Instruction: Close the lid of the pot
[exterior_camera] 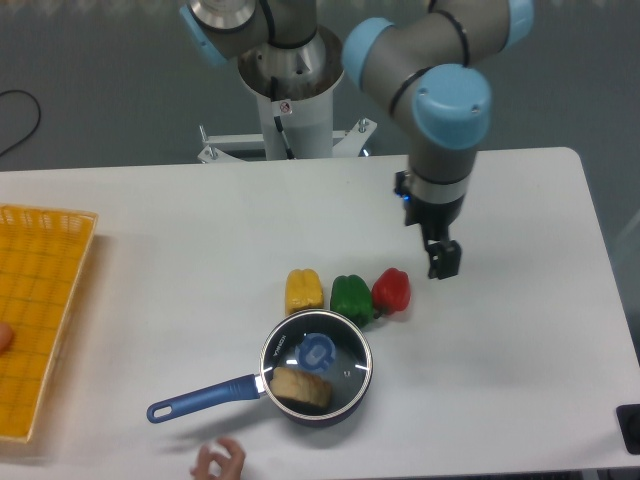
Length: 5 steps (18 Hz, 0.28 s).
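The dark blue pot [316, 366] with its long blue handle [200, 398] stands near the table's front edge. The glass lid [340, 352] lies flat on its rim, blue knob [317, 350] up, and a piece of bread shows through the glass. My gripper [443, 262] hangs above the table to the right of the red pepper [391, 290], well away from the pot. Its fingers stand wide open and hold nothing.
A yellow pepper [304, 291], a green pepper [350, 297] and the red pepper lie in a row just behind the pot. A yellow basket [40, 320] sits at the left edge. A human hand [218, 462] shows at the front edge.
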Tool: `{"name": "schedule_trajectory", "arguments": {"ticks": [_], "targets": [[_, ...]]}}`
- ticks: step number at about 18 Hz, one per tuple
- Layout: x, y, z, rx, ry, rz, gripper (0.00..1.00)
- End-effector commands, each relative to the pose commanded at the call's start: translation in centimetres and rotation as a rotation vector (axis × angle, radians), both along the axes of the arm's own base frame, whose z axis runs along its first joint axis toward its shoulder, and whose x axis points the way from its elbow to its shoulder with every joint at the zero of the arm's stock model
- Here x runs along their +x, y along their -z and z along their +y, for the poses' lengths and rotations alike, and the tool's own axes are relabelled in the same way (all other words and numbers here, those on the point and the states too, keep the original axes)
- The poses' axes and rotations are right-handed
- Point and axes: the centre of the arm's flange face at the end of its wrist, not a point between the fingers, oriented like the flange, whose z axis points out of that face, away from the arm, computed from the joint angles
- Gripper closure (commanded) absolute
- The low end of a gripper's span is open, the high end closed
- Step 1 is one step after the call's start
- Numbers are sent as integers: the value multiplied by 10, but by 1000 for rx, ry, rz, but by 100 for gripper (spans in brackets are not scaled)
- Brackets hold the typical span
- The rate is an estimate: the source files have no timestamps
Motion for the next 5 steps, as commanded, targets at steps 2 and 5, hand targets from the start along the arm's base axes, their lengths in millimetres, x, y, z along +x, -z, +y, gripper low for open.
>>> {"name": "schedule_trajectory", "arguments": {"ticks": [2,5], "targets": [[-2,5,0,-1,-1,-6,0],[-9,9,-5,-3,-11,-9,0]]}}
